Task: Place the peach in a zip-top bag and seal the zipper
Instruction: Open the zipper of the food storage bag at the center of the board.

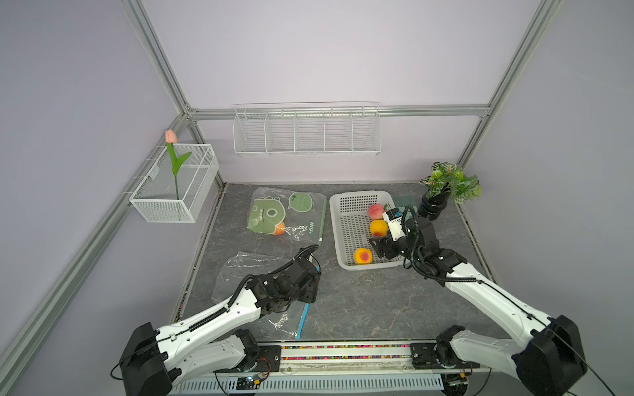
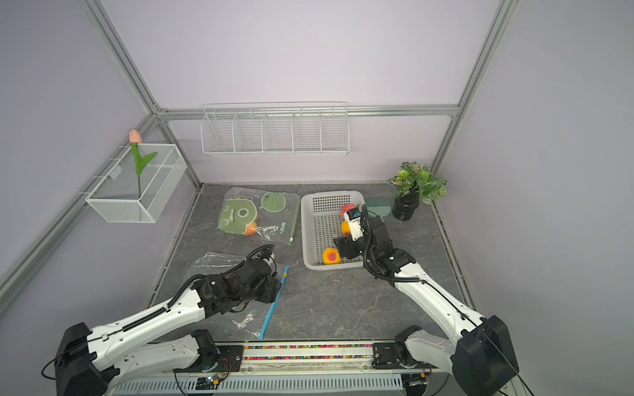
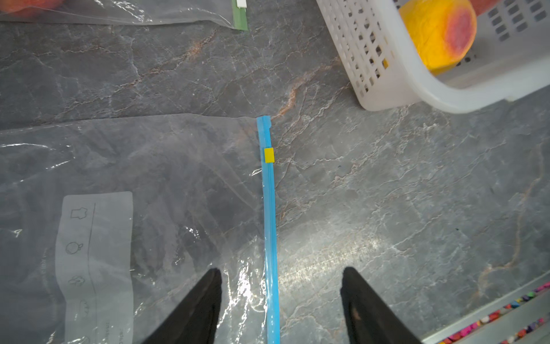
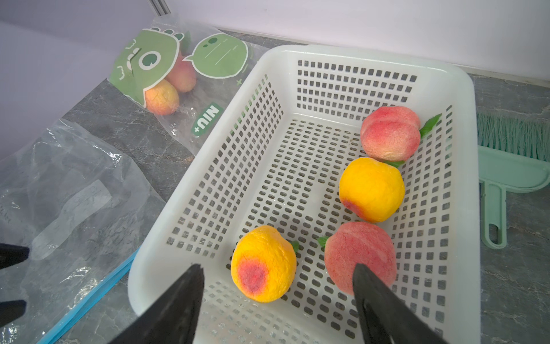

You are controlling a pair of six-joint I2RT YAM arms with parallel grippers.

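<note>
Hovering with the right gripper (image 4: 276,268) spread wide and empty over the near edge of the white basket (image 4: 154,238), toward the back right of the bench (image 1: 360,301). Between its fingers, the yellow peach (image 4: 263,263) with the red blotch, not yet gripped. Just beside it, under one fingertip, a pink peach (image 4: 360,256).

Poised with the left gripper (image 3: 281,270) partly spread, holding nothing, astride the blue zipper strip (image 3: 269,208) of the clear zip-top bag (image 3: 148,166), flat toward the front left of the bench. Yellow slider (image 3: 268,155) near the strip's far end. Impossible to tell whether zipped or unzipped.

Likely trouble at the basket: closing off-centre and clipping the pink peach too, or squeezing the round fruit out sideways. Could also drag the light basket along.

Worse at the bag: mouth lying flat, so a real chance of merely shoving the film across the smooth bench instead of getting the peach inside. Also easy to pinch both layers together and so hold the mouth shut.
</note>
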